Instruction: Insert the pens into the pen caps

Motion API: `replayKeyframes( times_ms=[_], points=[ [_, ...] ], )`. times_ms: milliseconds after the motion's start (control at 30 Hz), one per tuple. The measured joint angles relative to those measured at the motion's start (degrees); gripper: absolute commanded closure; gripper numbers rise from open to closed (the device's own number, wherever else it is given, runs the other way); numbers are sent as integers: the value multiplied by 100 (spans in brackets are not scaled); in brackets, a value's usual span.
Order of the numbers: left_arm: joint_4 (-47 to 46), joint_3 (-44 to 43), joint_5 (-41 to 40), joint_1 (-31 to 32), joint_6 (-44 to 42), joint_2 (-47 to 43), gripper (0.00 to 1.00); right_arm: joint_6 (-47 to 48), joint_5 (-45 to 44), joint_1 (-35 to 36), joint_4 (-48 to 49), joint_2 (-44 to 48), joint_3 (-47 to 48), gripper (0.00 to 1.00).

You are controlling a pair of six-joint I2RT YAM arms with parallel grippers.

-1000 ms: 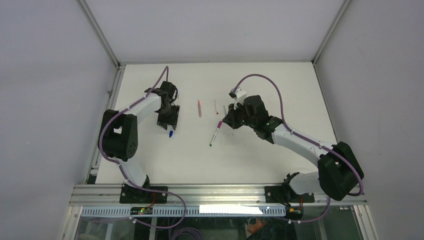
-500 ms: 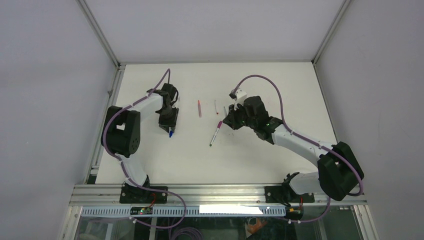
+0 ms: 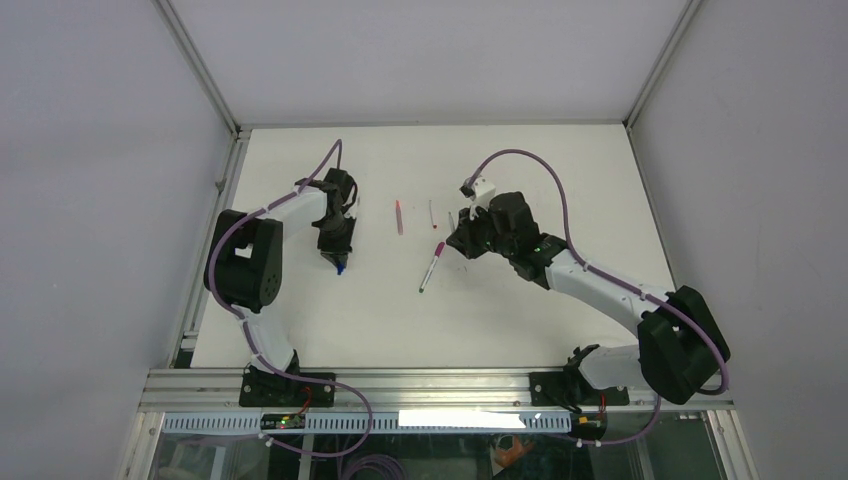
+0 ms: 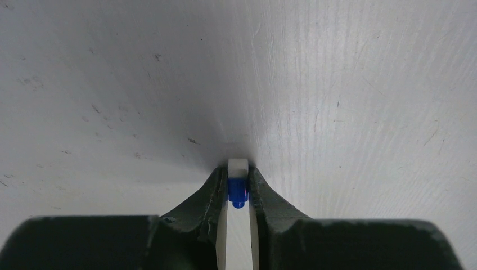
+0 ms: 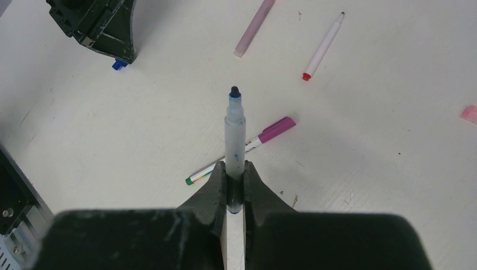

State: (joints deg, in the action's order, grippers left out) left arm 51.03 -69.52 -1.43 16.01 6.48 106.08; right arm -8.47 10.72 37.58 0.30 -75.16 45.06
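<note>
1. Left gripper point(image 4: 238, 174) pointed down at the table point(image 3: 560, 180) on its left side. Its fingers had narrowed onto a blue cap point(image 4: 238, 191) and touched it on both sides. The cap sat right at the fingertips, with a small white piece showing just past its end.
2. The right gripper point(image 5: 234, 167) was right of the middle, clamped tight on the back end of a blue-tipped pen point(image 5: 234, 124). The pen stuck straight out beyond the fingers above the table, and its dark tip was bare.
3. A magenta-capped pen point(image 5: 242, 152) lay slanted on the table, just left of the right gripper and a little nearer. It had a green end opposite the cap, and nothing touched it.
4. A pinkish pen point(image 5: 254, 28) and a red-tipped pen point(image 5: 322, 48) lay farther back, between the two grippers. They were near each other but apart, and the pinkish one was on the left.
5. A pale pink cap point(image 5: 469, 113) lay by itself on the table, cut off by the right edge of the right wrist view and well apart from the pens.
</note>
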Motion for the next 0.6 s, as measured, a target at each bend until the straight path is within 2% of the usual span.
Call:
replayKeyframes(
  times_ms=[167, 400, 600],
  points=[
    [0, 0, 4, 0, -2, 4, 100, 0, 0, -2, 33, 17, -48, 100],
    [-2, -7, 133, -42, 0, -24, 100, -7, 37, -2, 44, 31, -76, 100],
    [-271, 11, 752, -68, 57, -479, 100, -28, 153, 13, 74, 31, -76, 100]
  ],
)
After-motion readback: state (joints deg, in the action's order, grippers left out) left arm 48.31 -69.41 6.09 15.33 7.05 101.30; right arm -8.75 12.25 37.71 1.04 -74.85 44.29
